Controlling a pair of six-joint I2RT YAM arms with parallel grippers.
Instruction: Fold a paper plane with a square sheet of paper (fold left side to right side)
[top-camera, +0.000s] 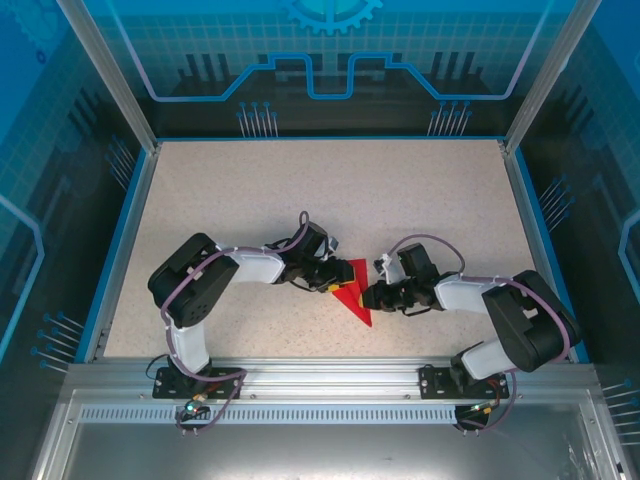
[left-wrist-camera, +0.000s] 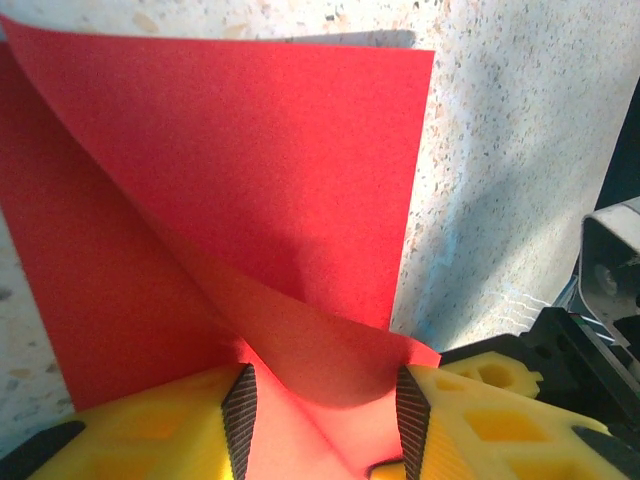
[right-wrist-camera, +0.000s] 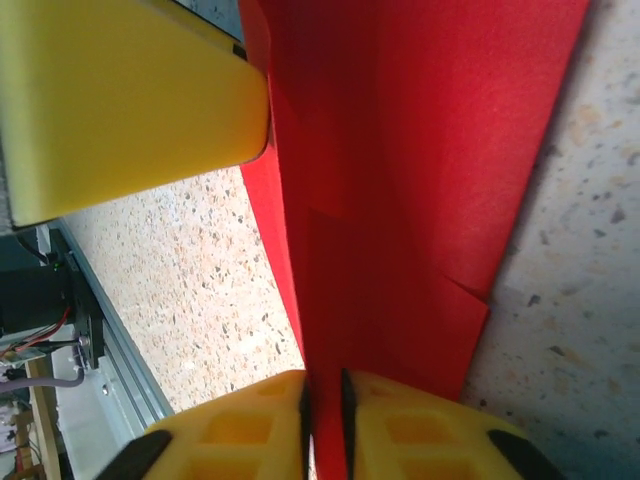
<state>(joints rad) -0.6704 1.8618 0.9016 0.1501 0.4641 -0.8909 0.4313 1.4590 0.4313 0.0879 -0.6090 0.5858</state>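
The sheet of paper (top-camera: 352, 292) is bright red and lies folded to a narrow pointed shape, tip toward the near edge, between both grippers. My left gripper (top-camera: 335, 277) is at its left side. In the left wrist view its jaws (left-wrist-camera: 322, 405) stand apart, and a bowed flap of the paper (left-wrist-camera: 250, 170) arches between the pads, touching both. My right gripper (top-camera: 373, 296) is at the paper's right side. In the right wrist view its jaws (right-wrist-camera: 325, 400) stand a narrow crack apart with the paper's edge (right-wrist-camera: 420, 170) running between them. A yellow finger of the left gripper (right-wrist-camera: 120, 90) rests against the paper.
The speckled table (top-camera: 250, 190) stretches free to the far and left sides. An aluminium rail (top-camera: 320, 375) runs along the near edge by the arm bases. Blue-edged frame walls (top-camera: 130, 200) bound the table at the sides.
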